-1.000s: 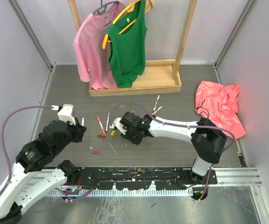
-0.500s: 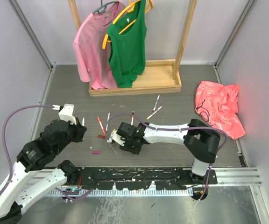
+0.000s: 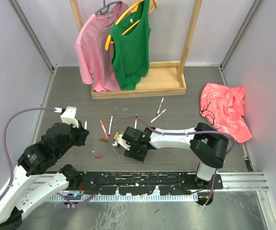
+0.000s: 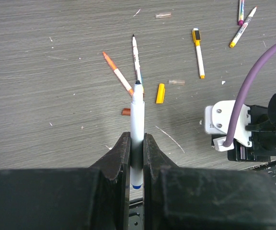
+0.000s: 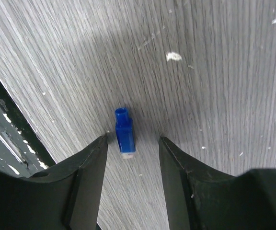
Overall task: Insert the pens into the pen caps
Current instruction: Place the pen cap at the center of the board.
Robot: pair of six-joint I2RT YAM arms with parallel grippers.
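Observation:
My left gripper [image 4: 137, 143] is shut on a white pen [image 4: 137, 117] with a blue end, its tip pointing away from me; from above that gripper [image 3: 83, 132] hangs at the left. My right gripper [image 5: 132, 138] is open just over the table. A blue pen cap [image 5: 125, 136] lies flat between its fingers, closer to the left one. From above, the right gripper [image 3: 130, 145] points down near the table's middle front. Loose pens lie about: orange [image 4: 119, 74], black-tipped [image 4: 136, 60], yellow [image 4: 199, 52]. A yellow cap [image 4: 160, 93], a brown cap [image 4: 125, 111] and a magenta cap [image 3: 97, 156] lie nearby.
Two more pens [image 3: 160, 105] [image 3: 158, 115] lie further back. A wooden clothes rack [image 3: 138, 88] with a pink shirt and a green top stands at the back. A red cloth [image 3: 224, 112] lies at the right. A black rail [image 3: 143, 179] runs along the near edge.
My right gripper has moved toward the near edge and lowered to the table, and its jaws have spread. The left arm and its pen have not moved.

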